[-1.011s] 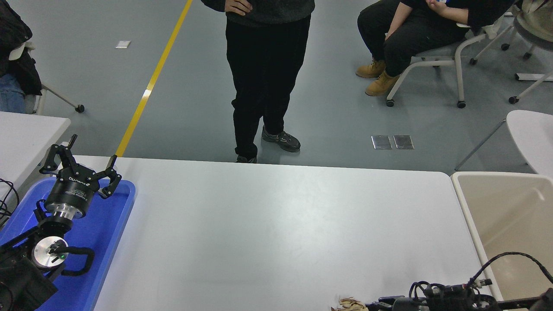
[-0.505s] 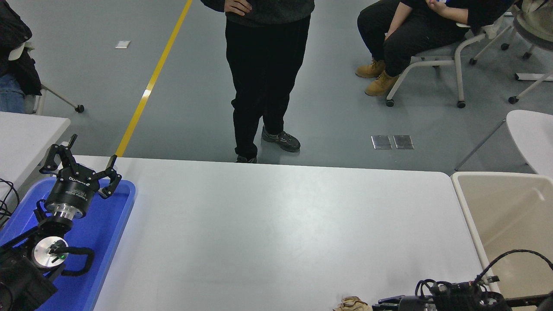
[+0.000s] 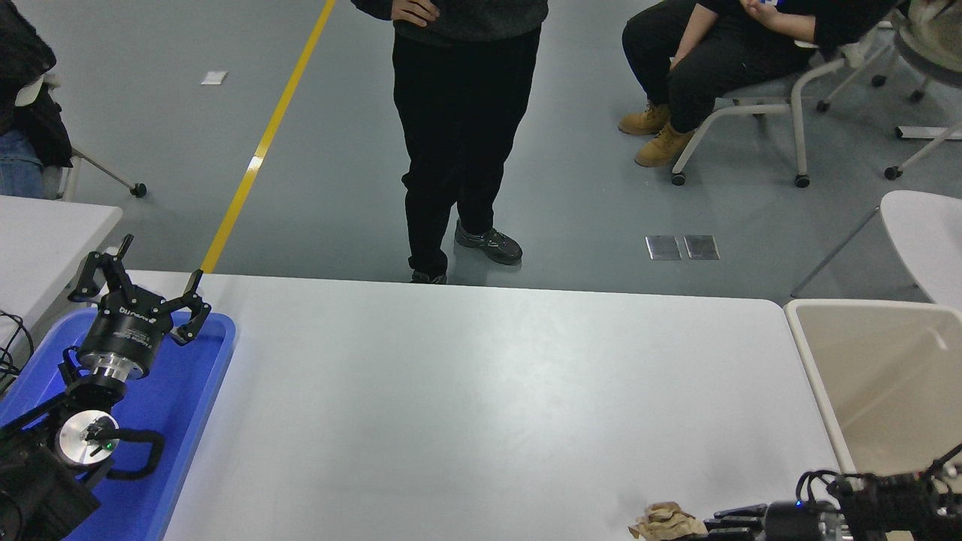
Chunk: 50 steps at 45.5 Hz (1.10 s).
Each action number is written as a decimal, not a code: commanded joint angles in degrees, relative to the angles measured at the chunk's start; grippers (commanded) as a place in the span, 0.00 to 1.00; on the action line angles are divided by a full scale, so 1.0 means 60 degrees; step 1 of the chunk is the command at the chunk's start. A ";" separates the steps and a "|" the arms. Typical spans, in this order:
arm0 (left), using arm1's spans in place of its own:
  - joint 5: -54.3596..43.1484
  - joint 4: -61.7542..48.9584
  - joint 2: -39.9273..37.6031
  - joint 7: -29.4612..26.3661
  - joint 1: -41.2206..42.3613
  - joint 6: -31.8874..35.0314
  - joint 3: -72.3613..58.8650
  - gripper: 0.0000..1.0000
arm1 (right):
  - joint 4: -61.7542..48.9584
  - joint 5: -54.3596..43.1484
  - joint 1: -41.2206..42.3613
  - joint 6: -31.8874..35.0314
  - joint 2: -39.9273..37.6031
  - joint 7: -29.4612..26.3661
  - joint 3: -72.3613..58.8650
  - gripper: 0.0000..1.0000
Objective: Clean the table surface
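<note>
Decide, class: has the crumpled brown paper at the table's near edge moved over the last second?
Yes. The crumpled paper has been lifted off the table surface and carried right, nearer the beige bin, with the right gripper.

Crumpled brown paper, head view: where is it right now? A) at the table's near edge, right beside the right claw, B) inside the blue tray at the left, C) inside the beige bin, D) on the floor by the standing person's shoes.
A: the crumpled brown paper is held above the table surface at its near edge, right at the fingertips of the right claw, short of the beige bin.
</note>
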 commanded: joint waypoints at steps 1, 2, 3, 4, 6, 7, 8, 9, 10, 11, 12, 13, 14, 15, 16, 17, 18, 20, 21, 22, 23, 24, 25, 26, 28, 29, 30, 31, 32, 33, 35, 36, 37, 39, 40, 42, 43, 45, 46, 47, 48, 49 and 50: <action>0.0000 -0.0001 0.0014 0.0000 0.0001 -0.0001 0.0000 1.00 | 0.0622 0.0742 0.0966 0.0869 -0.1984 0.0956 0.0189 0.00; 0.0000 -0.0001 -0.0001 0.0000 0.0001 -0.0001 0.0000 1.00 | 0.0622 0.0860 0.1055 0.0987 -0.2117 0.1074 0.0232 0.00; 0.0000 -0.0001 -0.0001 0.0000 0.0001 -0.0001 0.0000 1.00 | 0.0622 0.0948 0.1143 0.1105 -0.2278 0.1162 0.0247 0.00; 0.0000 -0.0001 -0.0001 0.0000 0.0001 -0.0001 0.0000 1.00 | 0.0622 0.1021 0.1230 0.1207 -0.2410 0.1250 0.0291 0.00; 0.0000 -0.0001 -0.0001 0.0000 0.0001 -0.0001 0.0000 1.00 | 0.0622 0.1139 0.1421 0.1442 -0.2703 0.1440 0.0364 0.00; 0.0000 -0.0001 0.0014 0.0000 0.0001 -0.0001 0.0000 1.00 | 0.0622 0.1183 0.1523 0.1544 -0.2835 0.1528 0.0379 0.00; 0.0000 -0.0001 -0.0001 0.0000 0.0001 -0.0001 0.0000 1.00 | 0.0622 0.1241 0.1626 0.1647 -0.2981 0.1601 0.0452 0.00; 0.0000 -0.0001 -0.0001 0.0000 0.0001 -0.0001 -0.0014 1.00 | 0.0622 0.1285 0.1714 0.1764 -0.3128 0.1689 0.0540 0.00; 0.0000 -0.0001 -0.0001 0.0000 0.0001 -0.0001 -0.0014 1.00 | 0.0622 0.1358 0.1787 0.1881 -0.3274 0.1763 0.0613 0.00; 0.0000 -0.0001 -0.0001 0.0000 0.0001 -0.0001 0.0000 1.00 | 0.0622 0.1431 0.1861 0.2013 -0.3406 0.1850 0.0701 0.00; 0.0000 -0.0001 -0.0001 0.0000 0.0001 -0.0001 0.0000 1.00 | 0.0622 0.1505 0.1934 0.2174 -0.3538 0.1909 0.0789 0.00; 0.0000 -0.0001 -0.0001 0.0000 0.0001 -0.0001 0.0000 1.00 | 0.0622 0.1578 0.1978 0.2335 -0.3670 0.1982 0.0891 0.00; 0.0000 -0.0001 0.0014 0.0000 0.0001 -0.0001 0.0000 1.00 | 0.0622 0.1651 0.2022 0.2510 -0.3787 0.2012 0.0994 0.00; 0.0000 -0.0001 -0.0001 0.0000 0.0001 -0.0001 0.0000 1.00 | 0.0622 0.1724 0.2066 0.2672 -0.3934 0.2027 0.1111 0.00; 0.0000 0.0014 -0.0001 0.0000 0.0001 -0.0001 0.0000 1.00 | 0.0622 0.1798 0.2110 0.2833 -0.4051 0.2056 0.1228 0.00; 0.0000 -0.0001 0.0014 0.0000 0.0001 -0.0001 -0.0014 1.00 | 0.0622 0.1885 0.2125 0.3008 -0.4168 0.2085 0.1345 0.00; 0.0000 -0.0001 -0.0001 0.0000 0.0001 -0.0001 0.0000 1.00 | 0.0622 0.1959 0.2139 0.3184 -0.4300 0.2129 0.1477 0.00; 0.0000 -0.0001 -0.0001 0.0000 0.0001 -0.0001 0.0000 1.00 | 0.0622 0.2120 0.2154 0.3507 -0.4534 0.2246 0.1784 0.00; 0.0000 0.0014 -0.0001 0.0000 0.0001 -0.0001 0.0000 1.00 | 0.0622 0.2193 0.2154 0.3668 -0.4652 0.2305 0.1960 0.00; 0.0000 -0.0001 -0.0001 0.0000 0.0001 -0.0001 0.0000 1.00 | 0.0622 0.2266 0.2154 0.3858 -0.4769 0.2349 0.2135 0.00; 0.0000 -0.0001 -0.0001 0.0000 0.0001 -0.0001 0.0000 1.00 | 0.0622 0.2340 0.2154 0.4063 -0.4872 0.2407 0.2355 0.00; 0.0000 -0.0001 -0.0001 0.0000 0.0001 -0.0001 0.0000 1.00 | 0.0622 0.2398 0.2154 0.4282 -0.4989 0.2451 0.2545 0.00; 0.0000 -0.0001 0.0014 0.0000 0.0001 -0.0001 0.0000 1.00 | 0.0622 0.2471 0.2154 0.4531 -0.5106 0.2495 0.2750 0.00; 0.0000 -0.0001 0.0014 0.0000 0.0001 -0.0001 -0.0014 1.00 | 0.0622 0.2545 0.2169 0.4809 -0.5223 0.2510 0.2984 0.00; 0.0000 -0.0001 -0.0001 0.0000 0.0001 -0.0001 0.0000 1.00 | 0.0622 0.2764 0.2169 0.5409 -0.5457 0.2554 0.3497 0.00; 0.0000 -0.0001 -0.0001 0.0000 0.0001 -0.0001 0.0000 1.00 | 0.0622 0.2867 0.2169 0.5630 -0.5574 0.2569 0.3717 0.00; 0.0000 0.0014 -0.0001 0.0000 0.0001 -0.0001 0.0000 1.00 | 0.0622 0.2998 0.2169 0.5879 -0.5663 0.2569 0.3937 0.00; 0.0000 -0.0001 -0.0001 0.0000 0.0001 -0.0001 0.0000 1.00 | 0.0622 0.3130 0.2169 0.6113 -0.5751 0.2569 0.4171 0.00; 0.0000 -0.0001 -0.0001 0.0000 0.0001 -0.0001 -0.0014 1.00 | 0.0622 0.3247 0.2169 0.6319 -0.5824 0.2569 0.4405 0.00; 0.0000 0.0014 -0.0001 0.0000 0.0001 -0.0001 0.0000 1.00 | 0.0622 0.3350 0.2169 0.6538 -0.5897 0.2569 0.4625 0.00; 0.0000 -0.0001 0.0014 0.0000 0.0001 -0.0001 0.0000 1.00 | 0.0622 0.3526 0.2169 0.6905 -0.6015 0.2569 0.5021 0.00; 0.0000 -0.0001 0.0014 0.0000 0.0001 -0.0001 0.0000 1.00 | 0.0622 0.3614 0.2169 0.7066 -0.6073 0.2569 0.5182 0.00; 0.0000 -0.0001 -0.0001 0.0000 0.0001 -0.0001 -0.0014 1.00 | 0.0622 0.3658 0.2169 0.7198 -0.6117 0.2569 0.5344 0.00; 0.0000 -0.0001 -0.0001 0.0000 0.0001 -0.0001 0.0000 1.00 | 0.0622 0.3775 0.2169 0.7418 -0.6190 0.2569 0.5637 0.00; 0.0000 -0.0001 -0.0001 0.0000 0.0001 -0.0001 -0.0014 1.00 | 0.0622 0.3819 0.2169 0.7492 -0.6220 0.2569 0.5754 0.00; 0.0000 -0.0001 -0.0001 0.0000 0.0001 -0.0001 0.0000 1.00 | 0.0611 0.3864 0.2169 0.7624 -0.6249 0.2569 0.5945 0.00; 0.0000 -0.0001 -0.0001 0.0000 0.0001 -0.0001 -0.0014 1.00 | 0.0596 0.3878 0.2183 0.7682 -0.6261 0.2569 0.5989 0.00; 0.0000 -0.0001 0.0014 0.0000 0.0001 -0.0001 0.0000 1.00 | 0.0596 0.3908 0.2183 0.7741 -0.6261 0.2569 0.6106 0.00; 0.0000 -0.0001 -0.0001 0.0000 0.0001 -0.0001 0.0000 1.00 | 0.0582 0.3908 0.2184 0.7742 -0.6261 0.2569 0.6136 0.00; 0.0000 -0.0001 -0.0001 0.0000 0.0001 -0.0001 -0.0014 1.00 | 0.0581 0.3908 0.2184 0.7756 -0.6261 0.2569 0.6151 0.00; 0.0000 -0.0001 -0.0001 0.0000 0.0001 -0.0001 -0.0014 1.00 | 0.0552 0.3908 0.2184 0.7742 -0.6261 0.2569 0.6165 0.00; 0.0000 -0.0001 -0.0001 0.0000 0.0001 -0.0001 -0.0014 1.00 | 0.0538 0.3908 0.2184 0.7756 -0.6261 0.2569 0.6165 0.00; 0.0000 -0.0001 -0.0001 0.0000 0.0001 -0.0001 -0.0014 1.00 | 0.0523 0.3908 0.2184 0.7756 -0.6250 0.2555 0.6165 0.00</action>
